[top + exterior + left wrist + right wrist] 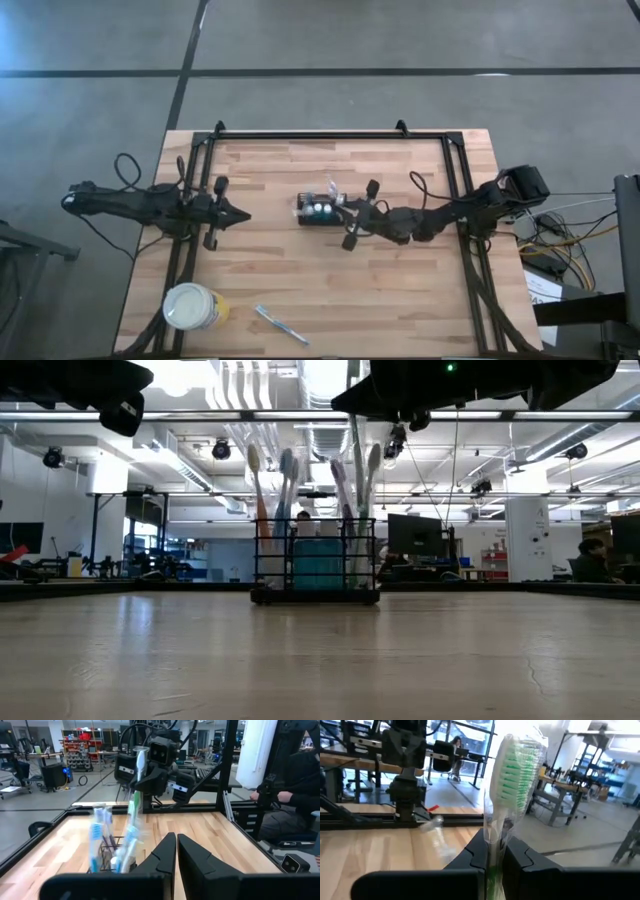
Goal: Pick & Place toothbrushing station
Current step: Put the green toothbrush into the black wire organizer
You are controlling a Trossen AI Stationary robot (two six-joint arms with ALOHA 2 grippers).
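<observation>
From overhead, the toothbrushing station [320, 211] — a small black wire-mesh caddy — stands near the middle of the wooden table [400, 300], with the right gripper [343, 212] right at its edge. The left gripper [243, 214], fingers closed on nothing, waits well apart to the caddy's left. A white-and-yellow cup [193, 306] and a loose toothbrush [280, 326] lie near the front edge.

At table height, the caddy sits flat and upright, several brushes standing in its compartments around a teal block; one green-headed toothbrush [371, 460] reaches up toward the arm above.

Through the left wrist camera, the left fingers [162, 855] meet tip to tip, the caddy just ahead, the right arm beyond holding a green-and-white brush by its shaft.

The right wrist camera shows the fingers [477, 855] clamped on that wrapped brush, bristles up.

The likely risk: the brush is pinched high on a slick wrapper, so it could pivot or slip — and a tilted handle catching the mesh could tip or drag the light caddy and spill its brushes.
</observation>
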